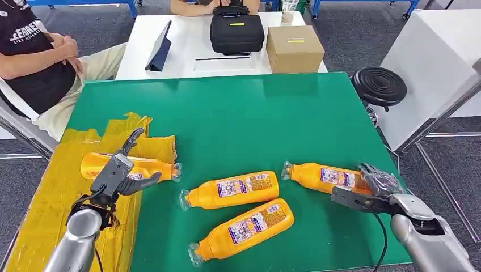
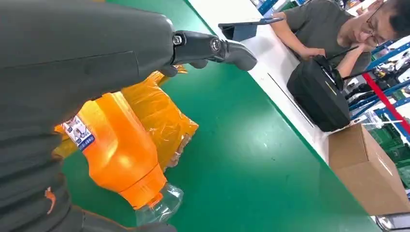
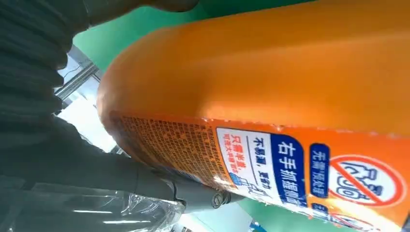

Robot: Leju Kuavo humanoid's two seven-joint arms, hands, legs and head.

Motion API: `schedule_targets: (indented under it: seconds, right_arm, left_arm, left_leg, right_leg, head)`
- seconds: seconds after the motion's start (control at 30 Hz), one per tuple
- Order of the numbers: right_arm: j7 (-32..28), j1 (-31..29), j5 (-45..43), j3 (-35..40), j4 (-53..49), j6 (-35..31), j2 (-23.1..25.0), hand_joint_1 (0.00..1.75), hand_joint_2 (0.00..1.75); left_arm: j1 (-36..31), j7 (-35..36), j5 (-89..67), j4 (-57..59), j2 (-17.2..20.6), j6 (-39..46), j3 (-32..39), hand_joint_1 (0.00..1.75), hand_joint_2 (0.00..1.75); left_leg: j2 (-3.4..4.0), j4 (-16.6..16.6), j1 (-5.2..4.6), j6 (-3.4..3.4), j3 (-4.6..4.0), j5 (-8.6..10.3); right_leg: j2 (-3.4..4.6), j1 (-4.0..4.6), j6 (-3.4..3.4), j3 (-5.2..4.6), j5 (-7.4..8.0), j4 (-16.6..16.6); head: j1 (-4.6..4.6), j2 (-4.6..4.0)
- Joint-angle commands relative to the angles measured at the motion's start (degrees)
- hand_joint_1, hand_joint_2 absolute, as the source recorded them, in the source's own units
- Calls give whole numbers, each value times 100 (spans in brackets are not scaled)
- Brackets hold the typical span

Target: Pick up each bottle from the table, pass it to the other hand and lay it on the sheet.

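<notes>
Several orange bottles with clear caps lie on the green table. One bottle rests on the crumpled yellow sheet at the left. My left hand hovers over its body with fingers spread, not gripping. Two bottles lie free in the middle. At the right, my right hand is open around the base of the rightmost bottle, fingers over it and the thumb at its near side. That bottle still lies on the table.
Behind the green table a white table carries a black bag, a cardboard box and a tablet. A person sits at the far left corner. A black stool stands off the right edge.
</notes>
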Motion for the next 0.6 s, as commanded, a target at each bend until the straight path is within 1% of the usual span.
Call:
schedule_targets:
  seconds: [0.03, 0.17, 0.2, 0.23, 0.3, 0.37, 0.47, 0.5, 0.53, 0.57, 0.6]
  right_arm:
    - [30, -183, 222, 316, 580, 61, 430, 0, 175]
    - [30, -183, 222, 316, 580, 61, 430, 0, 175]
    - [30, -183, 222, 316, 580, 61, 430, 0, 175]
    - [27, -175, 218, 305, 589, 62, 416, 0, 175]
    - [24, -191, 256, 331, 609, 61, 411, 0, 175]
    - [22, -226, 287, 364, 670, 66, 427, 0, 175]
    - [22, -230, 291, 344, 754, 39, 412, 0, 175]
    - [20, -141, 271, 295, 697, 17, 397, 28, 175]
    - [14, -45, 251, 246, 632, -3, 397, 141, 175]
    - [13, 114, 238, 178, 490, -27, 385, 175, 175]
    - [11, 274, 207, 95, 345, -59, 397, 175, 175]
  left_arm:
    - [-138, 14, -7, 337, -58, -24, 77, 0, 175]
    - [-138, 14, -7, 337, -58, -24, 77, 0, 175]
    - [-138, 14, -7, 337, -58, -24, 77, 0, 175]
    - [-137, 14, -7, 337, -59, -24, 76, 0, 175]
    - [-140, 16, -8, 337, -52, -25, 71, 0, 175]
    - [-150, 16, -9, 345, -44, -26, 62, 0, 175]
    - [-262, 26, -4, 474, -55, -61, 2, 0, 175]
    - [-324, 27, 0, 541, -71, -70, -20, 0, 175]
    - [-353, 27, 0, 567, -80, -65, -35, 0, 175]
    - [-340, 27, 5, 558, -77, -67, -39, 0, 175]
    - [-293, 27, 5, 511, -68, -65, -37, 0, 175]
  left_leg:
    - [24, -7, 17, -26, 23, -7]
    - [18, -4, 14, -19, 20, -4]
    - [27, -5, 21, -29, 25, -5]
    - [20, -5, 15, -19, 19, -3]
    - [28, -5, 21, -29, 23, -4]
    - [22, -5, 15, -19, 20, -3]
    - [28, -5, 21, -28, 25, -4]
    - [22, -5, 18, -23, 24, -2]
    - [14, -4, 17, -20, 25, -1]
    - [16, -4, 23, -28, 29, -1]
    - [12, -4, 17, -20, 26, 0]
  right_leg:
    - [6, 18, -15, 28, 1, -20]
    - [5, 15, -10, 21, 2, -14]
    - [6, 23, -16, 29, 3, -21]
    - [6, 17, -11, 21, 3, -15]
    - [6, 23, -15, 27, 4, -21]
    - [7, 17, -10, 21, 4, -16]
    - [7, 22, -11, 28, 8, -21]
    - [5, 19, -7, 26, 9, -18]
    - [0, 17, -5, 28, 8, -16]
    - [-4, 24, -8, 34, 9, -23]
    - [-2, 18, -3, 28, 9, -18]
  head:
    - [0, -2]
    - [0, -2]
    - [0, -2]
    - [2, -2]
    - [0, -2]
    - [0, -2]
    - [0, -2]
    - [0, -2]
    - [0, -2]
    - [0, -2]
    - [2, -2]
